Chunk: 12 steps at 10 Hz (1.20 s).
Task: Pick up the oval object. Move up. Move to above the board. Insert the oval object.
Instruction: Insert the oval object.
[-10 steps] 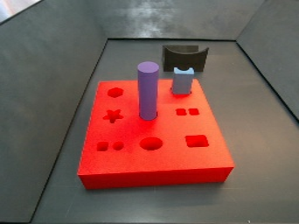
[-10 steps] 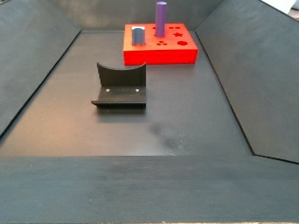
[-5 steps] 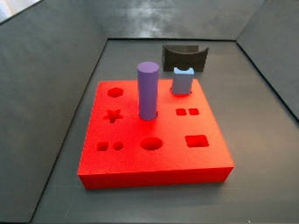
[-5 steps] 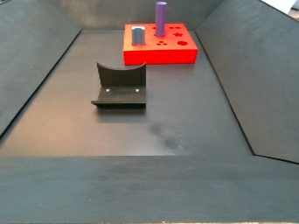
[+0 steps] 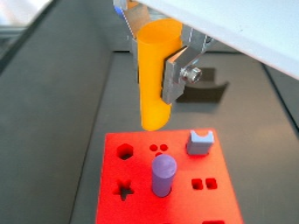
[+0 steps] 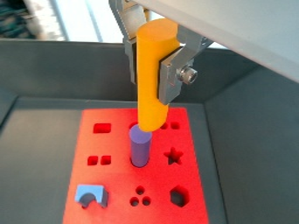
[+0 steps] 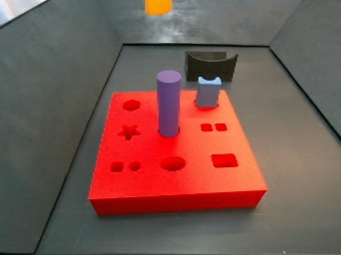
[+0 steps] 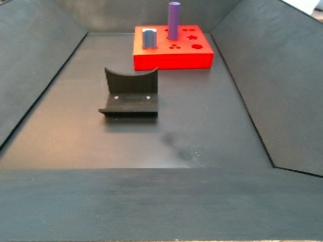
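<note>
Hovering above the board, the gripper (jaws clamped) grips the oval object.

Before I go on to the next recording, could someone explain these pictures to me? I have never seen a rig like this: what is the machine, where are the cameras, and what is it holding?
This is a robot arm with a two-finger gripper. Two cameras ride on its wrist and look down past the fingers; two more stand fixed beside the dark floor.

In both wrist views the gripper is shut on a tall orange peg, held upright high above a red board with cut-out holes. A purple cylinder and a short light-blue peg already stand in the board.

In a side view only the orange peg's lower tip shows at the top edge; the gripper itself is out of frame. On the floor beside the board stands a dark bracket, the fixture.
</note>
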Available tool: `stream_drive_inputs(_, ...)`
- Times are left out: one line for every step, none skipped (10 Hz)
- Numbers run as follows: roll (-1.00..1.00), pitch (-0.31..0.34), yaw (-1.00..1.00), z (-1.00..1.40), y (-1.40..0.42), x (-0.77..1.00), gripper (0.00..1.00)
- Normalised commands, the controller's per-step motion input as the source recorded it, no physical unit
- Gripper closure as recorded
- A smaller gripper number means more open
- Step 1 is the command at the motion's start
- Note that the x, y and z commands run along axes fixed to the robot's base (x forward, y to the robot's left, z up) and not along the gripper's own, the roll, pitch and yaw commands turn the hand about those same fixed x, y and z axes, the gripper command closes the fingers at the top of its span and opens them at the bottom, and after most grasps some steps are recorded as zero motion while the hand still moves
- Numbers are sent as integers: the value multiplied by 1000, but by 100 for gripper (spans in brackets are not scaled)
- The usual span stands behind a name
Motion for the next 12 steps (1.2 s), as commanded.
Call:
stream_drive_inputs(0, -20, -1000, -237, 0, 0, 100)
stream_drive_inputs(0, 0, -1000, -246, 0, 0, 100)
stream_drive_inputs(0, 0, -1000, -200, -46, 0, 100)
stream_drive_inputs(0, 0, -1000, -197, -51, 0, 100)
stream_drive_inputs(-13, 0, -960, -160, -149, 11, 100)
stream_drive_inputs(-11, 0, -611, -197, -389, 274, 100)
stream_drive_inputs(-7, 0, -577, -217, -417, 286, 100)
stream_drive_inputs(0, 0, -494, -280, -454, 383, 100)
stream_drive_inputs(0, 0, -489, -306, -463, 374, 100)
stream_drive_inputs(0, 0, -574, -323, -466, 231, 100)
stream_drive_inputs(0, -1, -671, -314, -451, 83, 100)
stream_drive_inputs(0, 0, -703, -306, -454, 20, 100)
